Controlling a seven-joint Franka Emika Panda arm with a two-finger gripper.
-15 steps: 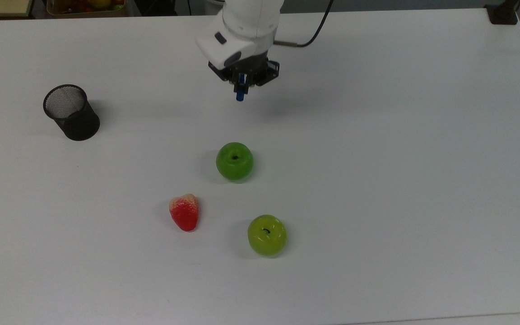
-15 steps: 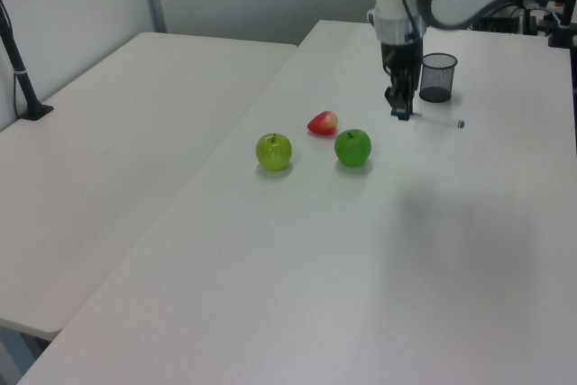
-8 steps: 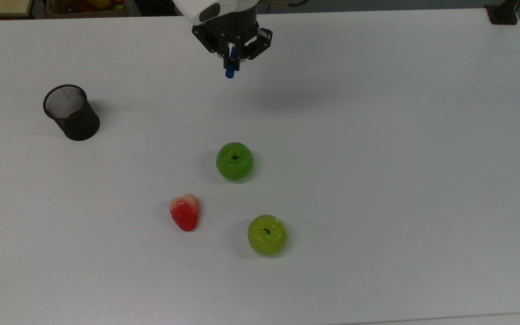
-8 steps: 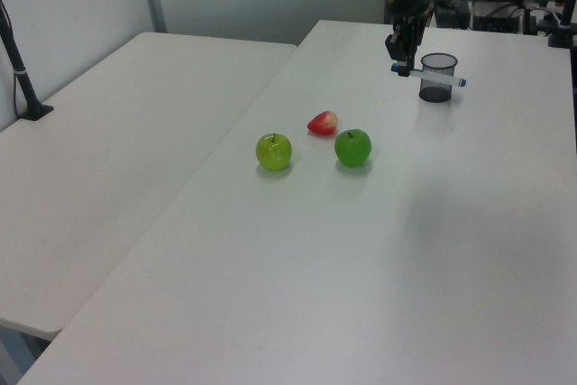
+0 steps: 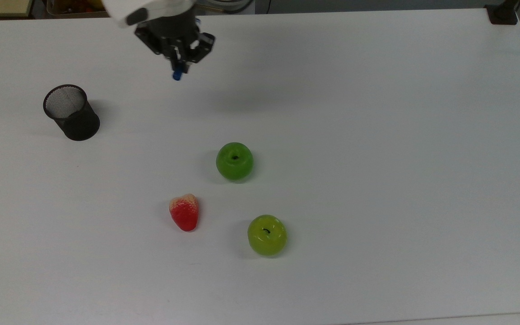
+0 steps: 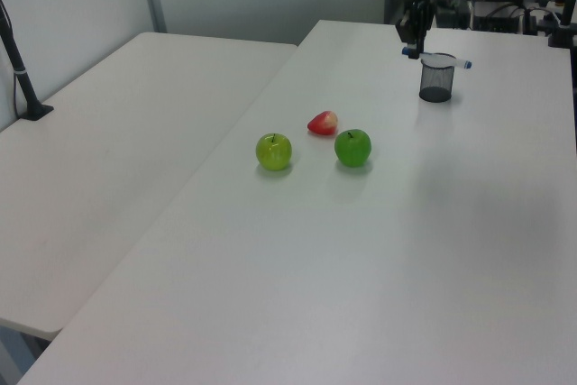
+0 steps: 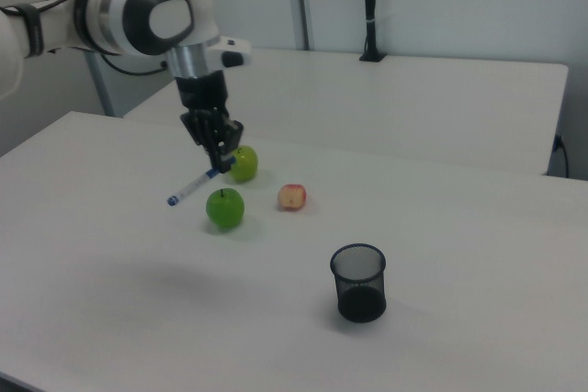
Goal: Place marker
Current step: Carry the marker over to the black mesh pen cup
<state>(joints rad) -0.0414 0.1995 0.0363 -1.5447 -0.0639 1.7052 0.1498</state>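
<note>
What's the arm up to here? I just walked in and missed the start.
The robot's hand is shut on the marker, holding it level in the air above the table. A black mesh cup stands empty off to the top view's left; two green apples and a strawberry sit untouched.

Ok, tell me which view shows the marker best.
The right view: the marker shows its full slanted length, held in the gripper. The top view shows just its blue end; the left view has it small, across the cup.
</note>
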